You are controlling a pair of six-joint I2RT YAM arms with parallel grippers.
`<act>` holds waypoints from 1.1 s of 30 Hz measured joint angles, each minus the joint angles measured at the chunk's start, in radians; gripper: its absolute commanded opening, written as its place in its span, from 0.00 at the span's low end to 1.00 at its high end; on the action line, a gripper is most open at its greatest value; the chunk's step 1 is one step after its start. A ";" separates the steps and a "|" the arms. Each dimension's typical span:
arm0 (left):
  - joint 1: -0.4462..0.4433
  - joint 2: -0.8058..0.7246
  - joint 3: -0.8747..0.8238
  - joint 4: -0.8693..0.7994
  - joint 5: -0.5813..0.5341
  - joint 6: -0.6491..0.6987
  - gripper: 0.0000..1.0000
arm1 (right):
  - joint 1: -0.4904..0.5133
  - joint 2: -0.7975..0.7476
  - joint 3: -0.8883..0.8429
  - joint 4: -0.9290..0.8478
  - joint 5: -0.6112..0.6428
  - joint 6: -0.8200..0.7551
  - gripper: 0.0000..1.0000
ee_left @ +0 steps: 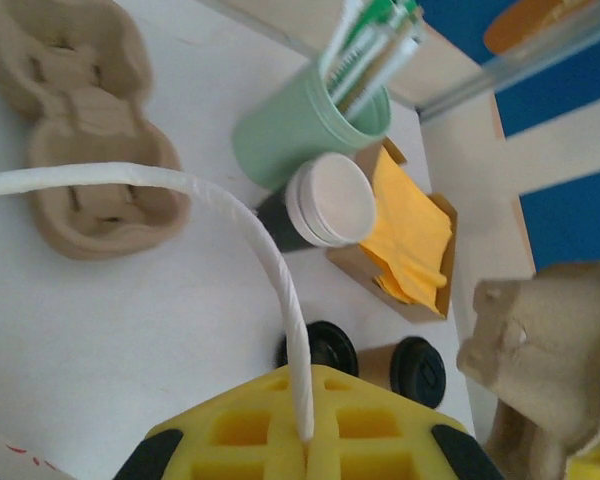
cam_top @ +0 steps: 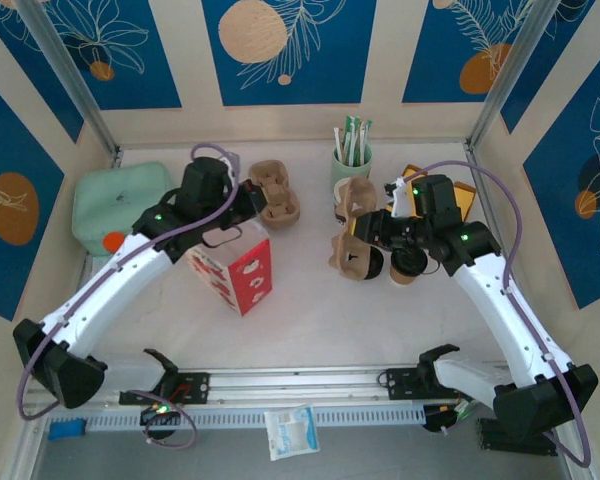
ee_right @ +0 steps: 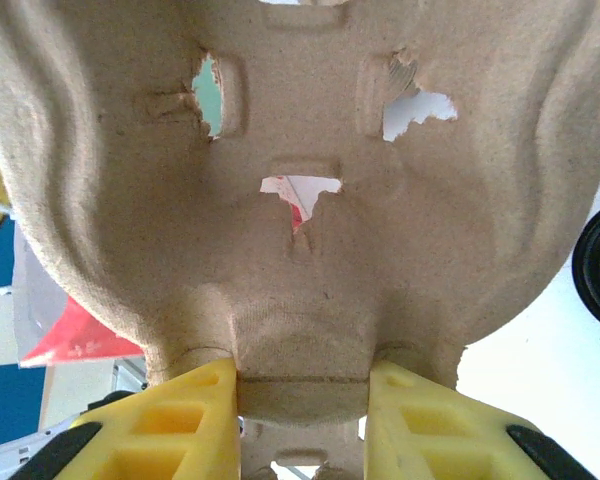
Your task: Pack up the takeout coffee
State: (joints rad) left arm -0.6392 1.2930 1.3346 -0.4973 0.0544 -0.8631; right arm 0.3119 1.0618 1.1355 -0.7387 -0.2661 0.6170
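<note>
**Sizing up the little cup tucked against the green one**

The takeout coffee (ee_left: pixel 325 200) stands touching the pale green cup of sticks (ee_left: pixel 290 130). It is squeezed between that cup and a cardboard tray of orange napkins (ee_left: pixel 410 235).

From where I stand it looks light and thin-walled, the sort of paper cup that dents under a hard pinch. I can't tell whether anything is inside it. The sensible hold seems to be around the body just under the stiff rim, closed gently and kept upright.

Neither end effector is free for that. The left end effector (ee_left: pixel 305 440) is closed tight on the white handle (ee_left: pixel 180 180) of the red-and-white bag (cam_top: pixel 235 270). The right end effector (ee_right: pixel 302 400) is clamped on the edge of a pulp carrier (ee_right: pixel 300 200).

Room is tight around the green cup. The napkin tray blocks one flank of the coffee, the green cup itself blocks another, and the back wall runs close behind. The open way in is from the bare surface (ee_left: pixel 180 320) in front of the green cup. A second carrier (ee_left: pixel 80 140) lies off to one side of that cup. Two black round things (ee_left: pixel 320 345) lie well out in front of it.
</note>
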 measured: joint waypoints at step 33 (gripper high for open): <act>-0.208 0.126 0.208 -0.043 -0.031 0.099 0.99 | -0.118 0.000 0.079 -0.061 -0.031 -0.016 0.30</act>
State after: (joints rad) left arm -0.8471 1.4193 1.5421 -0.5404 0.0238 -0.7643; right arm 0.1940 1.0615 1.2144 -0.7994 -0.2970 0.6014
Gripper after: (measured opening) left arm 0.994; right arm 0.305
